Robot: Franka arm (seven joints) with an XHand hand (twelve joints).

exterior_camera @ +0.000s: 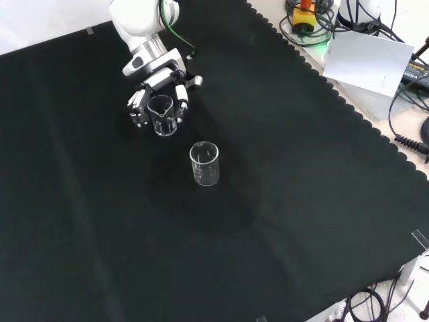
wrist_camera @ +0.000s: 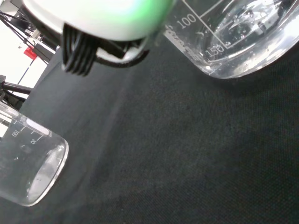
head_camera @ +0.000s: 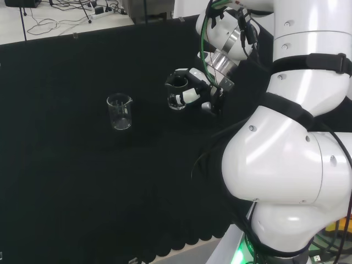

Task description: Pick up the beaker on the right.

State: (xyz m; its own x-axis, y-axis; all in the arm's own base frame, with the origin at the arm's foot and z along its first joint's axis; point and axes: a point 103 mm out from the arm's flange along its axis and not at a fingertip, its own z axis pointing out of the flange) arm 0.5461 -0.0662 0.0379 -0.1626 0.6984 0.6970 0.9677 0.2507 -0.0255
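Front view, robot hand (exterior_camera: pixel 158 100) curled round beaker (exterior_camera: pixel 161 115) (clear), second beaker (exterior_camera: pixel 204 163) near

A black cloth (exterior_camera: pixel 281 201) with a scalloped edge covers the desk. Beyond its far edge in the head view, cables (head_camera: pixel 66 16) and a power strip (head_camera: pixel 104 14) lie on a pale floor (head_camera: pixel 16 30).

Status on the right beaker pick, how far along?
Reach looks done: the hand has fingers curled round the right beaker in the head view. In hand: closing the grasp. Whether it has left the black cloth I cannot tell. Left: a clear lift. The other beaker stands apart, untouched.
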